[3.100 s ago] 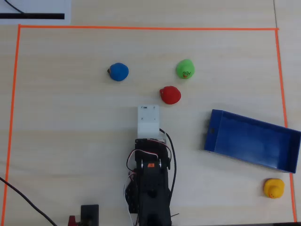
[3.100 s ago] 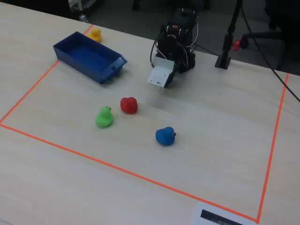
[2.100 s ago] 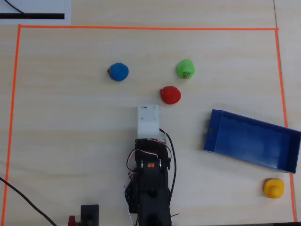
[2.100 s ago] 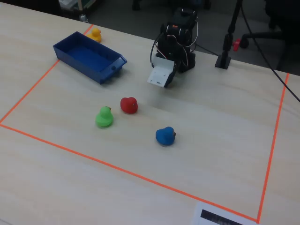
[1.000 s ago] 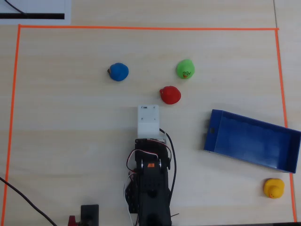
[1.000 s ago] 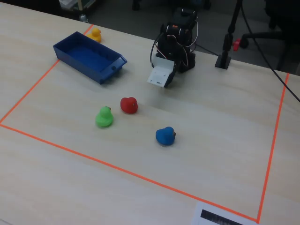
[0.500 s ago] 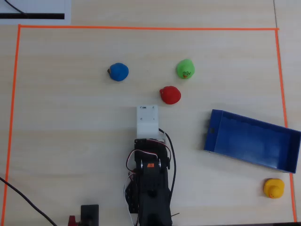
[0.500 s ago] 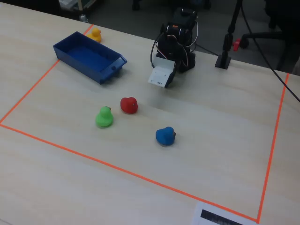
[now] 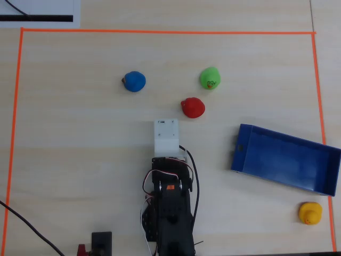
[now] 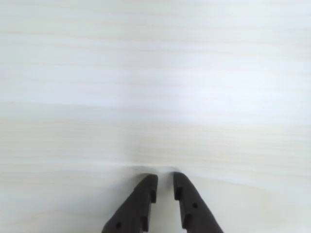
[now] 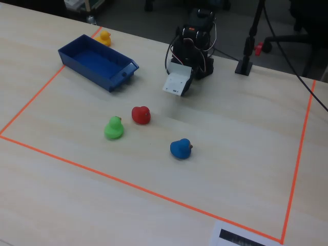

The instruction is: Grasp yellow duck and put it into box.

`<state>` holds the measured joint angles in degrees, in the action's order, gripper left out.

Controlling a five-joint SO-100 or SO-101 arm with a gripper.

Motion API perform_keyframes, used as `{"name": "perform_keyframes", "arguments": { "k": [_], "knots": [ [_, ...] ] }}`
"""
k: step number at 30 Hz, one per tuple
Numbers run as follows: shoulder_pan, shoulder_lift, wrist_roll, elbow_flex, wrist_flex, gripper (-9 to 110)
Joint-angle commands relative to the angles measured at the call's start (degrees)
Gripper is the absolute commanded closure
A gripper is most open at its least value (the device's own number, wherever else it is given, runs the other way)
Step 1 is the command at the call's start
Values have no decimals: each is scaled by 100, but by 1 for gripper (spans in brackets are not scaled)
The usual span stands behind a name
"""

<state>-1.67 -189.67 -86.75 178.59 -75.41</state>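
Sitting on the counter [image 9: 80, 160] just beyond the near long wall of the box [image 9: 285, 159], at the lower right corner of the overhead view, the yellow duck [image 9: 310, 213] is being left untouched and outside the box. The tool [image 10: 164, 187] is being held over bare wood near the arm's base, well apart from the duck, its two dark fingers [image 10: 146, 190] nearly closed with a slim gap and nothing between them. The duck is being judged light, soft and squashy, with a smooth rounded skin that is likely slippery. A hold across the plump body, low and at its widest, is being favoured over the small head
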Motion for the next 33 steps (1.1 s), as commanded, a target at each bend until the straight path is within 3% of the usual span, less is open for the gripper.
{"name": "perform_keyframes", "arguments": {
  "k": [1,7,13,20,27,33],
  "knots": [
    [-132,-9,9,-35,-97,101],
    [-466,0,9,-35,-62,101],
    [-694,0,413,-308,1283,101],
    [-984,932,835,-1854,2461,101],
    [-2769,3595,1556,-4649,3270,100],
    [-4755,5476,2681,-7444,2979,96]
  ]
}}
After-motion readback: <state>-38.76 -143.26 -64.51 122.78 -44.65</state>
